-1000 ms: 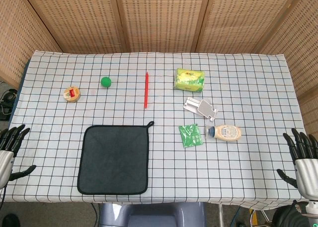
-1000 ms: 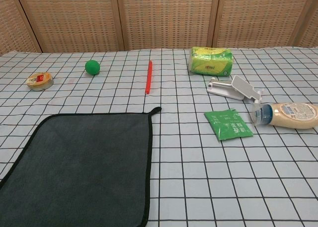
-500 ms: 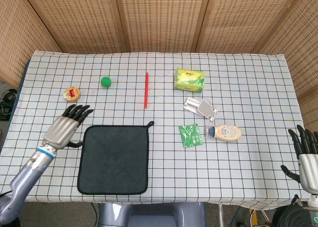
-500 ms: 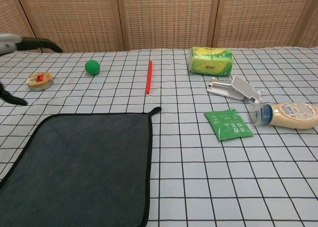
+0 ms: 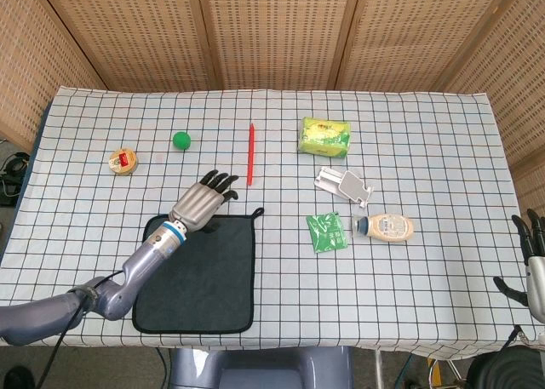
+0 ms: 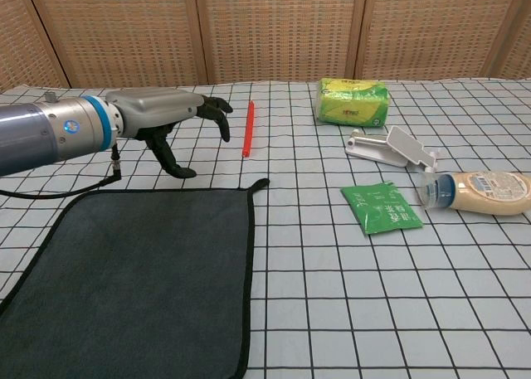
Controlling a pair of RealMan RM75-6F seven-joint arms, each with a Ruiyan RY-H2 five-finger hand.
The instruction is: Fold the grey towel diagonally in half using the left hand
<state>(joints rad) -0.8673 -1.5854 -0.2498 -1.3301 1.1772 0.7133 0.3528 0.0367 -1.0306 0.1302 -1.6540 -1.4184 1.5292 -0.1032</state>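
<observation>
Grey towel (image 5: 197,272) lies flat and unfolded at the table's near left edge; no fold started. Left hand (image 5: 202,203) hovers above its far edge near the corner loop (image 5: 256,211), fingers spread, grasping nothing. Gripping a corner and the whole fold remain.

The setting looks like a staged robot test area rather than a lived-in room. A table (image 5: 443,134) under a white cloth with a black grid stands in front of woven rattan screen panels (image 5: 272,31) in wooden frames that close off the background. Small unrelated goods are spread apart on the cloth: a green ball (image 5: 181,140), a red pen (image 5: 250,153), a yellow-green packet (image 5: 324,137) and a squeeze bottle (image 5: 386,227). Cables (image 5: 13,166) lie on the floor at the left edge.
</observation>
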